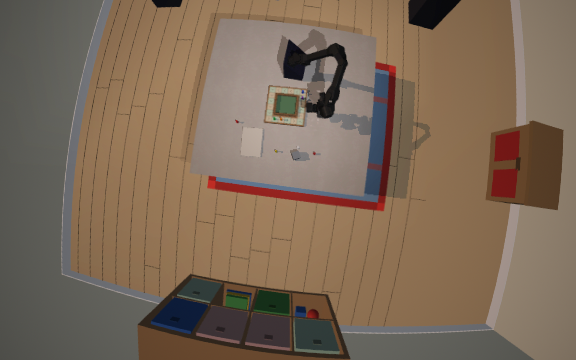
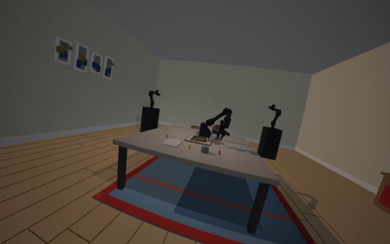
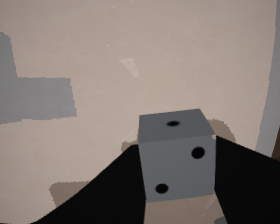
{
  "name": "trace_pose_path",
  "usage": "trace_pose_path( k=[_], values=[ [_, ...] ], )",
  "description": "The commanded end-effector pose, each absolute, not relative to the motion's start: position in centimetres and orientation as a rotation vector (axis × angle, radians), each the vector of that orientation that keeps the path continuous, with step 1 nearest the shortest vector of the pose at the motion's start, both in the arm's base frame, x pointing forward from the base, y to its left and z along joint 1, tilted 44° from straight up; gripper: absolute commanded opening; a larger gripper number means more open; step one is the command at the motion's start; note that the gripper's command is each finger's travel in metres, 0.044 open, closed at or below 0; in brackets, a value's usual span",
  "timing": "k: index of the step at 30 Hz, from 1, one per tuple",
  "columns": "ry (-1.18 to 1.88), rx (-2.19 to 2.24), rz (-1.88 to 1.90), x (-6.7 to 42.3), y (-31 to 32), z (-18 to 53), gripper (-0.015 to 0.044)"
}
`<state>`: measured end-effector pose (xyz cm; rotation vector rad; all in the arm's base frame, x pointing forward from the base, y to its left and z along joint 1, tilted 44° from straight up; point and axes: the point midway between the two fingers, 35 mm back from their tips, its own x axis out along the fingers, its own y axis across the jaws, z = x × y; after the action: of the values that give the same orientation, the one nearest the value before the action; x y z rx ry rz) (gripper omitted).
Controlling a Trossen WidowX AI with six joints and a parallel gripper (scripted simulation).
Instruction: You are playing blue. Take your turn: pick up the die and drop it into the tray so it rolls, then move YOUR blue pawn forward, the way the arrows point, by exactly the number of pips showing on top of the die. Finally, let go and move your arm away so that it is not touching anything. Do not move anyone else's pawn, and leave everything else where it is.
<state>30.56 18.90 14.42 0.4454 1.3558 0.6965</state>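
The hand [image 3: 176, 183] is clenched on the die [image 3: 176, 161], a pale grey cube with crisp edges and flat matte faces; in the wrist view it sits low and centre between the two broad black fingers, one pip showing on its top face and two on the face toward the camera. Beneath it lies the smooth, beige-grey tabletop [image 3: 124, 30], crossed by blocky grey shadows at the left of the frame, with a thin blue and brown edge along the right border. In the top view the hand [image 1: 312, 106] hangs just beside the right edge of the square game board [image 1: 270, 102], which has a wooden frame, a ring of pale squares and a sunken green tray [image 1: 285, 104] in its middle. The black jointed arm [image 1: 339, 65] arches up and back to a dark base [image 1: 294, 62] toward the upper middle of the tabletop. Below the board, well apart, lie a flat white sheet [image 1: 251, 142], a small grey block [image 1: 296, 154] and tiny red and yellow pieces, too small to make out. The tabletop stretches bare and open to the right of the hand, out to its straight edge above the red-bordered blue rug [image 1: 381, 130].
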Motion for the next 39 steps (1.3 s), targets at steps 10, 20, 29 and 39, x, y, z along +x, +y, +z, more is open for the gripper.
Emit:
trace_pose_path(
  k=[10, 20, 29, 39],
  values=[
    [1.343, 0.451, 0.708, 29.5, 14.1, 19.9, 0.0],
    [1.443, 0.645, 0.521, 30.6, 11.8, 16.7, 0.0],
    [1.54, 0.882, 0.286, 31.3, 9.0, 13.0, 0.0],
    [1.618, 1.145, 0.012, 31.1, 6.0, 9.0, 0.0]
  ],
)
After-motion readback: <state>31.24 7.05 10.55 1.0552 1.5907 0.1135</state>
